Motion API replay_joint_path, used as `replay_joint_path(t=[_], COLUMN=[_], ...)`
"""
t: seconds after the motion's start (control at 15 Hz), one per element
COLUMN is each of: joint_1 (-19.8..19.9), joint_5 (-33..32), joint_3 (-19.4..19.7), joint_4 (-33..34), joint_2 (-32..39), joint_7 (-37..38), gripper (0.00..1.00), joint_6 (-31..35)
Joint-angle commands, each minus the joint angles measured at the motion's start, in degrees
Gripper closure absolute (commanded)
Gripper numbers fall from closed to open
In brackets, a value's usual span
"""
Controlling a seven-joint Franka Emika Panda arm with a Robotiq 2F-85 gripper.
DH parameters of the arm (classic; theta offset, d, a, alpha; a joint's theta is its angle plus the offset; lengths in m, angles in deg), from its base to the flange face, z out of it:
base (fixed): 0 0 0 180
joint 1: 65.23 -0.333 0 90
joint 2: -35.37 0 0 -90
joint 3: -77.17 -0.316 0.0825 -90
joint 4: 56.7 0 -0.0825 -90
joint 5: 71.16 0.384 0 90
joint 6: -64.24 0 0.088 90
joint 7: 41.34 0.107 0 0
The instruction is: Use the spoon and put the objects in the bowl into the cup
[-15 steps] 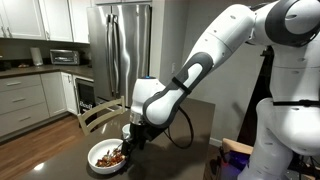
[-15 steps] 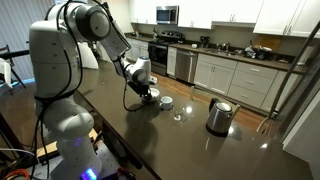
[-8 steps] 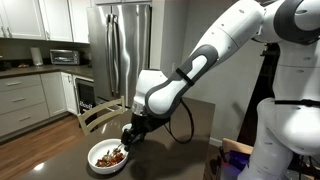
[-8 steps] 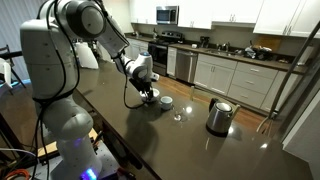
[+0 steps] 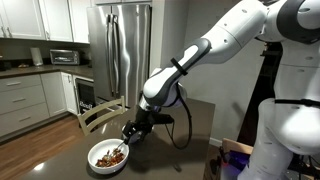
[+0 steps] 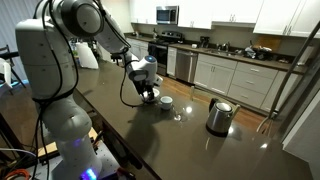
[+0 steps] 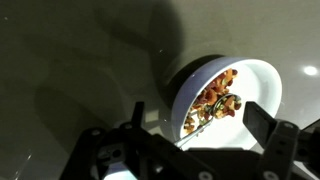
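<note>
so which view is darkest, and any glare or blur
Wrist view: darkest, table almost black, only the bowl bright, tool soft and out of focus. Both exterior views: evenly lit, fairly sharp; in an exterior view the fridge shows glare streaks.

A white arm (image 5: pixel 205 55) reaches down from the upper right to a white bowl (image 5: pixel 100 167) at the near edge of the dark table (image 5: pixel 198 125). The black pincer (image 5: pixel 129 135) hangs just above the bowl's rim. Brown bits (image 5: pixel 105 158) lie in the bowl, with a spoon (image 5: pixel 119 153) faintly visible among them. Behind stand a chair (image 5: pixel 95 113), a steel fridge (image 5: pixel 120 45) and a toaster oven (image 5: pixel 64 57).
</note>
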Motion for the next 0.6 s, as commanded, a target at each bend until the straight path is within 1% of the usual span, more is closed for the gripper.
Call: replay_joint_path(t=[0.0, 0.2, 0.53], joint_1=[1.0, 0.8, 0.5], joint_5=[11.4, 18.8, 28.6], joint_3=[-1.1, -1.0, -1.0], joint_4=[-0.9, -0.6, 0.3], joint_2=[-1.4, -1.0, 0.1], joint_7=[-12.0, -20.7, -30.1], gripper=[0.00, 0.00, 0.00], joint_6=[1.8, 1.9, 1.7])
